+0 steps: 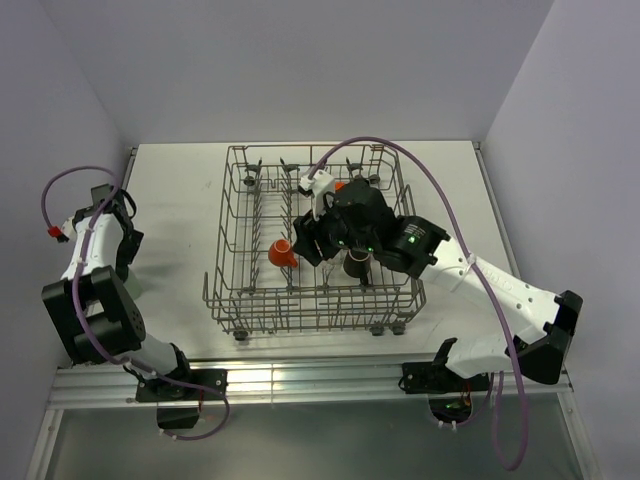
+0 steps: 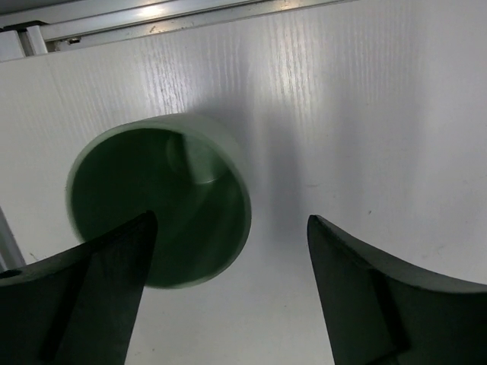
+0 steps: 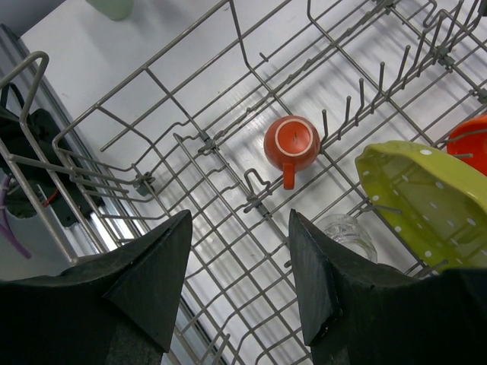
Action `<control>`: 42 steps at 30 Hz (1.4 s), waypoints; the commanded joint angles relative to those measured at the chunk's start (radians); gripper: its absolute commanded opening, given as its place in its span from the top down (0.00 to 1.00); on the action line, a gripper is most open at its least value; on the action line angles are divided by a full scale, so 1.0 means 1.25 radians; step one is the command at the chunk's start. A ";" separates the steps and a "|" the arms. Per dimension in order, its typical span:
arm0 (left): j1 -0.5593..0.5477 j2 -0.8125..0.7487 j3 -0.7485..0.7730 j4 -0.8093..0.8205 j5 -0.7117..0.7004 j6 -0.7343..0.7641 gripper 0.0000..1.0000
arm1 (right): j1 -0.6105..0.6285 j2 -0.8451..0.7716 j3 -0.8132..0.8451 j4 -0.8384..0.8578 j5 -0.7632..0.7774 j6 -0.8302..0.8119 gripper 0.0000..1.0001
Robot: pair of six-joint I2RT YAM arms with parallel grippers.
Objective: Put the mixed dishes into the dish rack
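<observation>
In the left wrist view the pale green cup rests on the white table with its mouth toward the camera. My left gripper is open around its right wall: one finger overlaps the mouth, the other stands apart on the table. The dish rack holds a small orange cup upside down, a clear glass, the yellow-green plate, an orange bowl and a dark mug. My right gripper hovers open over the rack floor, holding nothing.
The rack's upright tines and wire walls surround the right gripper. An aluminium rail runs along the table's near edge, close to the green cup. Grey walls enclose the table on three sides.
</observation>
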 commanded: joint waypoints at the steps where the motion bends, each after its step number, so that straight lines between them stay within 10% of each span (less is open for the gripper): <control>1: 0.004 0.031 -0.012 0.025 0.023 0.003 0.15 | 0.005 -0.037 -0.006 0.029 0.017 -0.005 0.39; 8: 0.009 0.063 -0.045 0.056 0.037 0.009 0.49 | 0.005 -0.060 -0.027 0.038 0.027 -0.005 0.39; 12: 0.009 0.057 -0.036 0.044 0.053 0.012 1.00 | 0.005 -0.062 -0.034 0.038 0.032 -0.002 0.39; 24: -0.018 -0.174 0.270 -0.083 0.186 0.110 1.00 | -0.019 -0.030 0.011 0.022 -0.041 0.095 0.39; 30: -0.027 -0.308 0.456 -0.063 0.423 0.167 1.00 | -0.058 -0.044 0.005 0.075 -0.153 0.157 0.38; 34: -0.034 -0.400 0.335 0.155 0.795 0.144 1.00 | -0.145 -0.076 -0.038 0.168 -0.315 0.249 0.38; 38: -0.084 -0.481 -0.039 0.965 1.132 -0.192 1.00 | -0.221 -0.122 -0.125 0.341 -0.497 0.345 0.38; 42: -0.237 -0.433 -0.035 1.050 1.176 -0.207 1.00 | -0.243 -0.151 -0.168 0.429 -0.580 0.398 0.38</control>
